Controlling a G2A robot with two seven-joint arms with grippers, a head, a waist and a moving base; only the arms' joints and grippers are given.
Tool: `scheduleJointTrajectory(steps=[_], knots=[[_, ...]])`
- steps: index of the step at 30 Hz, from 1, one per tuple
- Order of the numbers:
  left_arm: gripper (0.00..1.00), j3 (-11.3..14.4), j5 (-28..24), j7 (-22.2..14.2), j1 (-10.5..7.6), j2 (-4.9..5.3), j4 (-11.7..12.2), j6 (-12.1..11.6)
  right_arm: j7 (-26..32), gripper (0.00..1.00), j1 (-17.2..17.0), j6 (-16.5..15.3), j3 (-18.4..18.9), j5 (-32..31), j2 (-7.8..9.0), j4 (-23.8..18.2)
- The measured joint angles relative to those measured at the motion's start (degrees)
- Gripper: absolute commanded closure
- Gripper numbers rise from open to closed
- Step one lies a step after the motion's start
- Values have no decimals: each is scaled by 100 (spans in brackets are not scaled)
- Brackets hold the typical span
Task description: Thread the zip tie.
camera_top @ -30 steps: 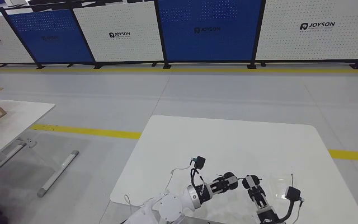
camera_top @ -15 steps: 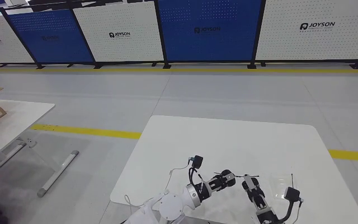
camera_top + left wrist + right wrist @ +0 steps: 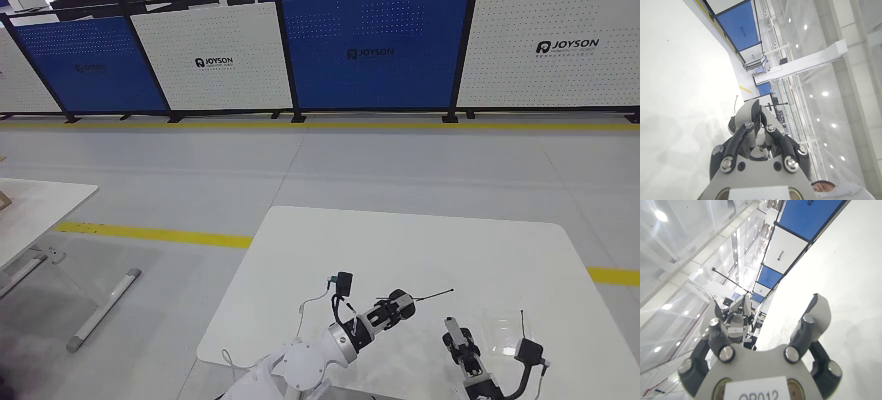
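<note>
A thin black zip tie (image 3: 430, 295) sticks out sideways from my left gripper (image 3: 404, 300), which is shut on one end and held a little above the white table (image 3: 400, 240). In the right wrist view the same zip tie (image 3: 725, 277) slants up from the left gripper (image 3: 743, 299), its head at the free end. The left wrist view has the left gripper (image 3: 756, 108) pinched together on a dark strip. My right gripper (image 3: 453, 330) sits apart from the tie, closer to the table's near edge. Its fingers (image 3: 817, 306) are spread wide and hold nothing.
A second black zip tie (image 3: 522, 322) lies on the table at the near right, beside a clear plastic bag (image 3: 498, 330); it also appears as a thin line (image 3: 735, 103) in the left wrist view. The far half of the table is bare.
The two grippers were close together; now they are apart. The right gripper has opened about where it was, and the left has swung away with the zip tie pointing out to the right.
</note>
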Motion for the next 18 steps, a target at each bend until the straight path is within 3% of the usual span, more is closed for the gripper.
scheduleJointTrajectory(steps=[5, 12, 18], knots=[[100, -58, 27, 91, 55, 6, -61, 56, -94, 0, 162, -2, 61, -933, 22, 50], [100, -248, 357, 377, 381, 63, -518, 134, -194, 0, 330, -2, 115, -2651, 99, 295], [100, -253, 361, 391, 402, 65, -539, 130, -294, 0, 338, -2, 97, -2822, 98, 309]])
